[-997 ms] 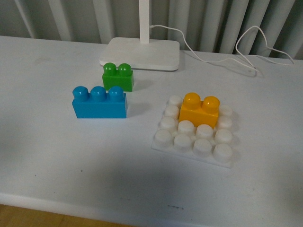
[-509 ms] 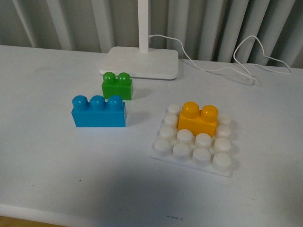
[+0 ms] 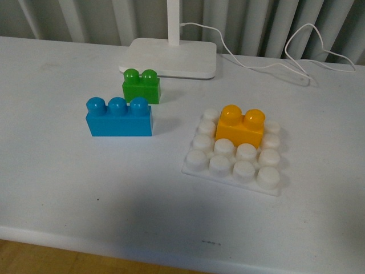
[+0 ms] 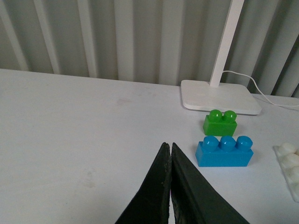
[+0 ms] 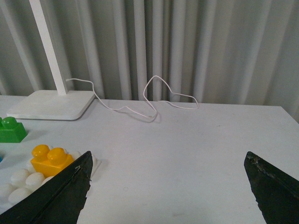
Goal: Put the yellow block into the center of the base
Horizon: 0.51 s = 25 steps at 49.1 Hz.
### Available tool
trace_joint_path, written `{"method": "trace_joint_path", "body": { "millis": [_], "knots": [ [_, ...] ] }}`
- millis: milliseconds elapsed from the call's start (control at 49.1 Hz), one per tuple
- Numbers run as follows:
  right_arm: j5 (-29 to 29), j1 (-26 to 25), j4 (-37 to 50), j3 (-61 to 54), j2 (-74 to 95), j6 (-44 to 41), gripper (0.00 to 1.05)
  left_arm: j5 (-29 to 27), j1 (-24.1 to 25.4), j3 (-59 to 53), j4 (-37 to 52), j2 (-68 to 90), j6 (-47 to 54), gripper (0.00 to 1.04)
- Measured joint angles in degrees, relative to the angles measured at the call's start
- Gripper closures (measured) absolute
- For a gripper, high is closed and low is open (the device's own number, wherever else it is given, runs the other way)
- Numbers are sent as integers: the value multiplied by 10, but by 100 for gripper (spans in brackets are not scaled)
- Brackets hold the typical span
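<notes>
The yellow block (image 3: 240, 126) sits upright on the white studded base (image 3: 234, 156), on the second row from the far edge, over the middle columns. It also shows in the right wrist view (image 5: 50, 159) on the base (image 5: 18, 179). Neither arm shows in the front view. My left gripper (image 4: 168, 148) is shut and empty above bare table, to the left of the bricks. My right gripper (image 5: 168, 161) is open and empty, with the base just off its left finger.
A blue three-stud brick (image 3: 119, 117) and a green two-stud brick (image 3: 141, 85) stand left of the base. A white lamp foot (image 3: 169, 57) with its post stands at the back, its cable (image 3: 268, 57) trailing right. The table's front edge (image 3: 114, 251) is near.
The whole front view has shifted slightly between frames. The blocks and base keep their places relative to each other.
</notes>
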Motion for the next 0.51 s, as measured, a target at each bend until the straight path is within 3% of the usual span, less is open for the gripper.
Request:
{"method": "trace_joint_path", "body": {
  "millis": [102,183,509],
  "knots": [
    [0,0,0,0,0,0,9,0,0,-15,-7,-28,0,101],
    [0,0,0,0,0,0,9,-1,0,-15,-90,-102,0,101],
    [0,0,0,0,0,0,9,0,0,-15,-96,-116,0,101]
  ]
}}
